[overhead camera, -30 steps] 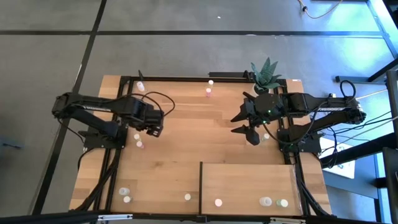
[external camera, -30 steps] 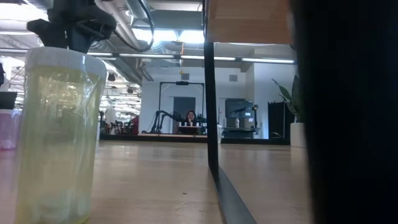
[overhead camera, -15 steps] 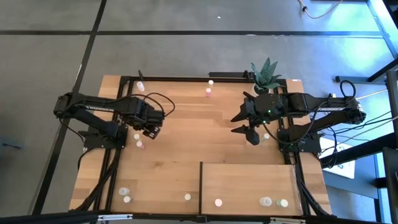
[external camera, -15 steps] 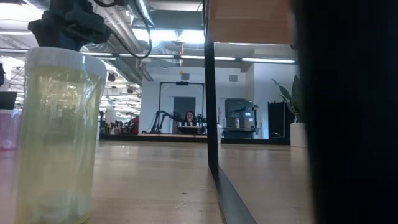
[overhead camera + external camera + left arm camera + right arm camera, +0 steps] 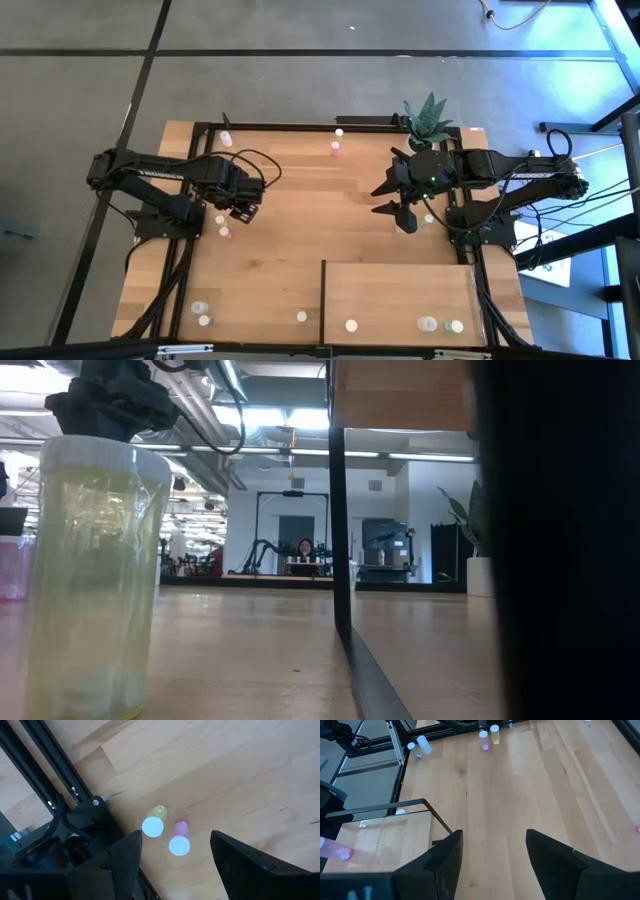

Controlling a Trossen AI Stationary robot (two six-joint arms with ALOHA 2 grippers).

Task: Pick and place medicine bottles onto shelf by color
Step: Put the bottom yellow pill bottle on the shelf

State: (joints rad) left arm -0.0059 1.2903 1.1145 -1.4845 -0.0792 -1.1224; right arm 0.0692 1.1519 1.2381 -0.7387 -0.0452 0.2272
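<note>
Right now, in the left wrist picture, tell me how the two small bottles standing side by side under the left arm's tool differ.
The pale yellow translucent bottle has a yellowish body; the pink translucent bottle has a pink one. The pale yellow bottle stands closer to the black metal frame rail; the pink bottle stands farther out on the planked wooden tabletop. Both are upright, white-capped, similar in size, and lie between the open fingers of the left tool, ungripped.

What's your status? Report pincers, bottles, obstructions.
Left pincer open, above yellow bottle and pink bottle, both upright. Right pincer open, empty, mid-table. Three bottles already on the shelf. Nothing in the way.
</note>
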